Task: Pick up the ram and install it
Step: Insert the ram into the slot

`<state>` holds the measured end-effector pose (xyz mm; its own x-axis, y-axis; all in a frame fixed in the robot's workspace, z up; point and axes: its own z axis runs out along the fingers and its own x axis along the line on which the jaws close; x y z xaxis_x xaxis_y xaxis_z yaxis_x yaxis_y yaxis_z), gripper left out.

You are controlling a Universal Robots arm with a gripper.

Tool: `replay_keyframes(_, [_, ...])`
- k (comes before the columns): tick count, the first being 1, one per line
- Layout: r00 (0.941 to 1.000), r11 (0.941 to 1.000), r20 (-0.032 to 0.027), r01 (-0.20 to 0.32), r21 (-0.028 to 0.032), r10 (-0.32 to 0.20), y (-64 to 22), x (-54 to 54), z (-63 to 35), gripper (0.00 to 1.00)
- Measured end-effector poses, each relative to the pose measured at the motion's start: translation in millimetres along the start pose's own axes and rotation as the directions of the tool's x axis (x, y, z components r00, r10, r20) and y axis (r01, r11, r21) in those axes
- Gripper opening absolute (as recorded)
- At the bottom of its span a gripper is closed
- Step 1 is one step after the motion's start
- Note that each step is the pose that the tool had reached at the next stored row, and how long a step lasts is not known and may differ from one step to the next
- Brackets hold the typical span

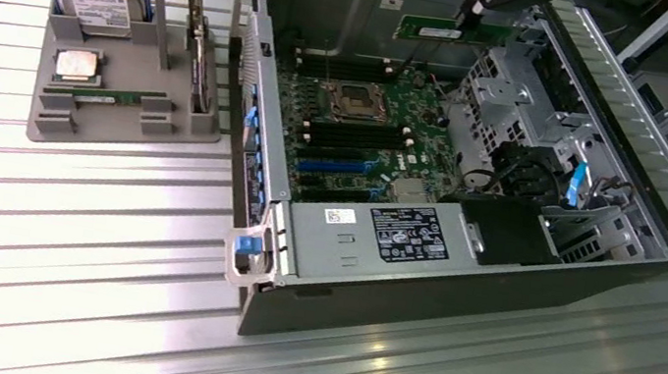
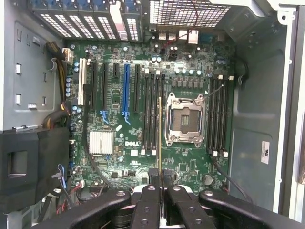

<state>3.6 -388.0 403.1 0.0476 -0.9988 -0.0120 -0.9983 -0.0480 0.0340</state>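
The black two-fingered pincer is clamped on the long, thin green circuit-board ram stick, which hangs in the air above the far end of the open grey metal computer case, clear of the green motherboard. From the wrist view the ram is seen edge-on, running roughly along the bank of narrow black memory slots just beside the square silver processor socket. The main risk is a small offset or twist: the stick looks close to one slot's line, but whether it sits squarely over it cannot be told, and a skewed descent could land its edge on the slot wall or on the ridge between neighbouring slots. The grip is at one edge of a long part, so it may tilt in the pincer as it meets resistance, seating one end first. If the notch faces the wrong way or the slot latches are closed, pressing down could stress the board. A drift sideways could also knock the socket's metal frame
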Motion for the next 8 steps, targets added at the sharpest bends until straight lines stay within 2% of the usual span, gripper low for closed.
replay_keyframes(8, [1.0000,1.0000,0.0000,0.000,0.0000,0.000,1.5,0.0,5.7,0.12])
